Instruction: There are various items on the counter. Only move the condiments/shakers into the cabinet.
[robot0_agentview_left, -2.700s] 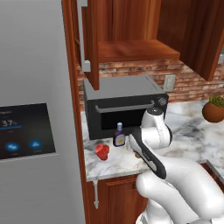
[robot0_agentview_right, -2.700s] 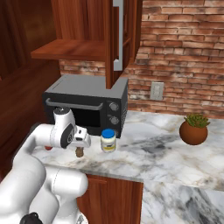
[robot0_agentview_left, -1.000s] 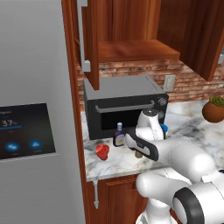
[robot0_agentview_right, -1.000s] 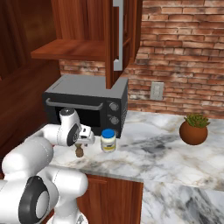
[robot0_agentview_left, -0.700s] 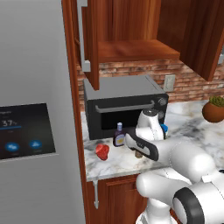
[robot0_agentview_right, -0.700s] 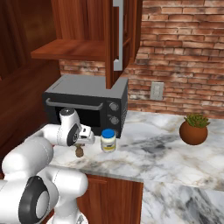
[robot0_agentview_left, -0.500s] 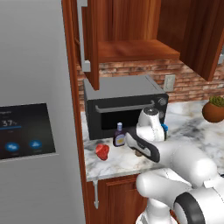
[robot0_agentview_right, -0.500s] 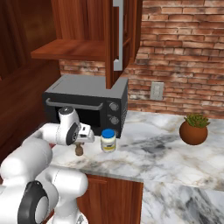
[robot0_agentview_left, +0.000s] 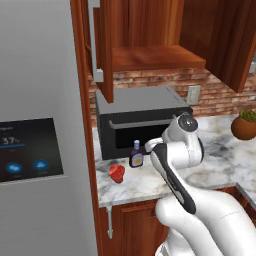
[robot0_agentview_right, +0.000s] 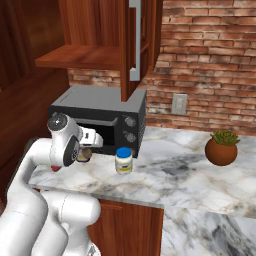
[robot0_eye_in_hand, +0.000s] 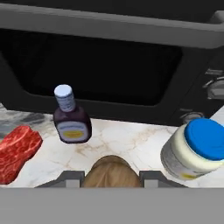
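Note:
My gripper is shut on the brown shaker, whose rounded top fills the gap between the finger tips. In the right base view the shaker hangs under the gripper just over the counter. The dark sauce bottle with a white cap stands ahead and to the left, close to the microwave. The white blue-lidded jar stands to the right, also seen as the jar. The red lumpy object lies at the left. The cabinet hangs open above.
A black microwave stands on the counter right behind the items, under the cabinet shelf. A cabinet door hangs open over it. The grey fridge walls off the left. A potted plant sits far right.
The wrist has crept a little up and to the left, and the shaker has gone with it. The bottle, jar and red object have stayed in place.

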